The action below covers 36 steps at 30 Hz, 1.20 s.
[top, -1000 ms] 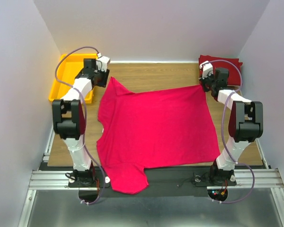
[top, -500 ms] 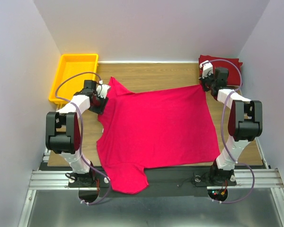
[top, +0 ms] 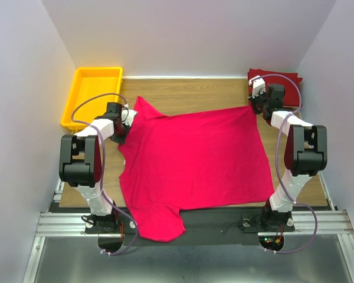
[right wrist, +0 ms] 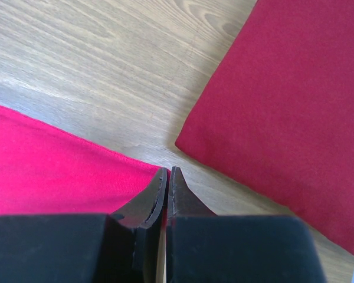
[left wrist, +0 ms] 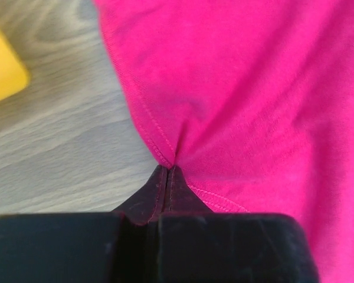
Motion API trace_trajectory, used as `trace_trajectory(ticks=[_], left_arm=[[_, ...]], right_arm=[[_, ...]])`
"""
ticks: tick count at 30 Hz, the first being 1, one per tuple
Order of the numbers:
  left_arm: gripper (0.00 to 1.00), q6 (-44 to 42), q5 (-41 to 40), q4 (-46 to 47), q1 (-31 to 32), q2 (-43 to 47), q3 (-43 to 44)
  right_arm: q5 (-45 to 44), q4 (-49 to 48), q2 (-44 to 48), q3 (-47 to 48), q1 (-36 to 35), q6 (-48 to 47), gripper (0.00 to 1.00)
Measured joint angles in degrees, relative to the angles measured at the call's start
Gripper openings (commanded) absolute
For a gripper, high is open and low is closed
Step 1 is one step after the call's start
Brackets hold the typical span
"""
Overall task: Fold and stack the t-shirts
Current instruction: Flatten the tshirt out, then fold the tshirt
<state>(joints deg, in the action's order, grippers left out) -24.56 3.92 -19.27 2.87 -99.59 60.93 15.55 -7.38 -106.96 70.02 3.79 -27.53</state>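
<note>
left pincer clenched, tips biting the stitched edge of the magenta t-shirt, cloth puckers right at the bite; that's the shirt's far-left edge, just near-side of the far sleeve
right pincer clenched too, on the far-right corner of the same shirt
key relation: only the right grip is on the far edge, at its corner; the left one is on the left edge between the sleeves, with cloth both farther and nearer than it. shirt's long axis runs left-right, sleeves at the left end, straight hem at the right.
shirt is spread flat on the table, few wrinkles, near sleeve hanging over the near edge
crimson t-shirt already folded, far-right corner, just beside the right pincer but not touching
yellow tray far left, apart from the cloth
</note>
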Motion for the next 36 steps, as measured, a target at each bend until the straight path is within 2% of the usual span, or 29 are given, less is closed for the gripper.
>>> trace_trajectory(ticks=[2, 5, 6, 8, 13, 18, 21, 26, 30, 36], left_arm=[[0.00, -0.31, -1.62, 0.11, -0.15, -0.15, 0.28], [0.30, -1.60, -3.13, -1.20, -0.46, -0.85, 1.97], [0.48, -2.23, -2.62, -2.38, -0.55, -1.16, 3.30], [0.52, -3.37, -0.57, -4.48, -0.55, -1.20, 5.88], [0.52, -5.66, 6.67, -9.42, 0.00, -1.18, 16.04], [0.45, -2.49, 10.47, -7.32, 0.94, -3.06, 28.70], [0.44, 0.17, 10.69, -4.90, 1.20, -9.11, 38.36], [0.44, 4.90, 10.75, -0.55, 1.16, -24.81, 52.35], [0.44, 7.87, 10.73, 0.15, 1.16, -33.66, 56.61], [0.43, 10.36, 9.55, 0.68, 1.16, -39.17, 57.42]], right_arm=[[-0.15, 0.09, 0.00, 0.00, 0.00, -0.22, 0.01], [-0.24, 0.11, -0.07, 0.00, 0.00, -0.61, 0.01], [-0.24, 0.11, -0.13, 0.00, 0.00, -0.76, 0.01], [-0.35, 0.11, -0.35, 0.00, 0.00, -0.81, 0.01], [-0.61, 0.33, -1.01, 0.00, 0.00, -1.18, 0.01], [-0.66, 0.48, -1.97, 0.00, 0.00, -1.20, 0.01], [-0.79, 0.98, -3.15, 0.92, 0.00, -1.20, 0.01], [-0.79, 2.23, -4.31, 3.50, 0.00, -1.16, 0.01], [-0.59, 2.67, -4.31, 4.52, 0.00, -1.05, 0.01], [-0.46, 3.58, -4.31, 4.63, 0.00, -0.90, 0.01]])
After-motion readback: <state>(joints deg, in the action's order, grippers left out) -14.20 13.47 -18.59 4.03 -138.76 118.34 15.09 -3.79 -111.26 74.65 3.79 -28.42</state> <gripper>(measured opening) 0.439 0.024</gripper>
